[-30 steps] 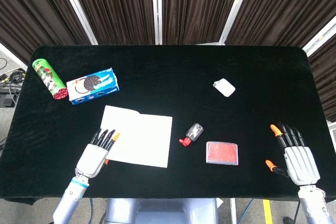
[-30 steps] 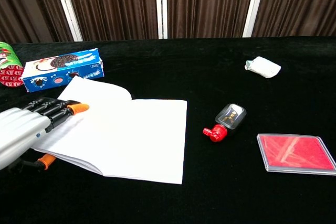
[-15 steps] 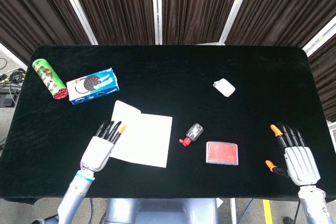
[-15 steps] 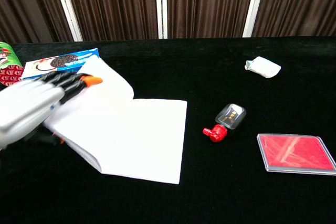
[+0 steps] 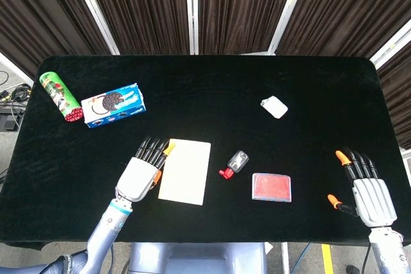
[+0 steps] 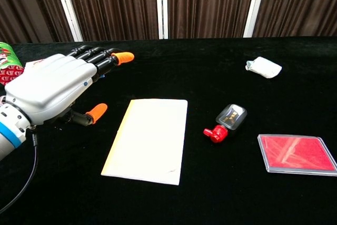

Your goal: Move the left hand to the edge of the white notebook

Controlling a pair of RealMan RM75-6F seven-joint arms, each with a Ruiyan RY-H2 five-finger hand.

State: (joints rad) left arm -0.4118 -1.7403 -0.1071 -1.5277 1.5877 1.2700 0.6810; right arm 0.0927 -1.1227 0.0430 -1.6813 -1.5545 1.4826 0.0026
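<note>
Lying shut, white notebook (image 5: 185, 171) flanks the open left robot hand (image 5: 142, 172).

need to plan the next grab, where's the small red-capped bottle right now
In the head view the small bottle lies just right of the white notebook and left of the red card.

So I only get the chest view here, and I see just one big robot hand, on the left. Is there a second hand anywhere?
Observer: Yes. The head view shows the right hand at the near right of the table, fingers spread, holding nothing.
Operator: And what is hidden behind the big hand?
Observer: A blue cookie box, lying beside a green can.
Operator: Is it at the notebook?
Observer: From above, the left hand lies along the left edge of the white notebook; it hovers above the table without touching it.
</note>
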